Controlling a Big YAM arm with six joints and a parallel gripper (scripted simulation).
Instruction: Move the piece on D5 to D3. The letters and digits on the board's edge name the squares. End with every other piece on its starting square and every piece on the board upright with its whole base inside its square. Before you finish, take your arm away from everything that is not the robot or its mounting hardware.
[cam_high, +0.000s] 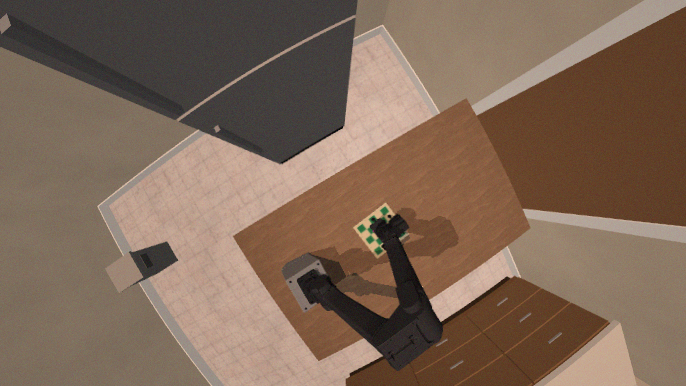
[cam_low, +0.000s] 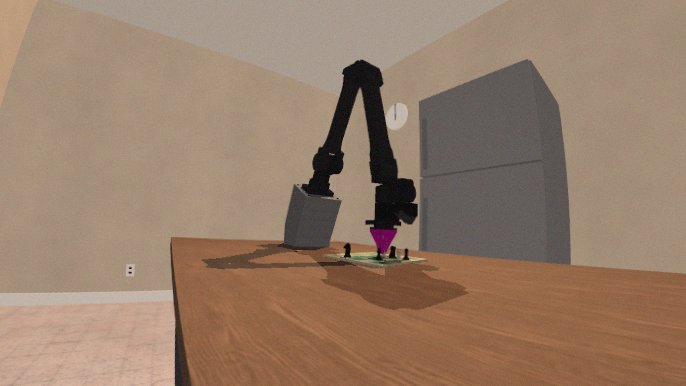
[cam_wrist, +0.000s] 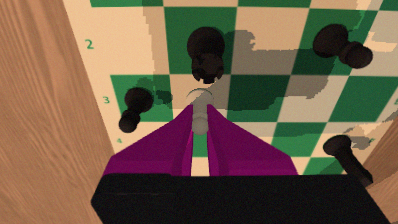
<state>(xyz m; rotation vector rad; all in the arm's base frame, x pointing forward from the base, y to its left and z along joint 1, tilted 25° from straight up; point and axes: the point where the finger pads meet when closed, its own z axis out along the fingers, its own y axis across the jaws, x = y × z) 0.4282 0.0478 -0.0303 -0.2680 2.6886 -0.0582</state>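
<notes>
Pinching a pale piece (cam_wrist: 199, 121) by its head, the gripper (cam_wrist: 200, 131) holds it directly between its magenta tips.

A wooden table (cam_low: 300, 320) carries it all, its brown grain running long toward the near edge. Flat on the top lies a green-and-cream board (cam_high: 365, 230), small against the wide surface, with digits along one edge (2 and 3 read clearly in the wrist view). Beside it, well apart from the board, a grey base (cam_low: 305, 225) sits on the same top, tilted as seen from outside. Dark shadows fall across the wood around the board and toward the base.
</notes>
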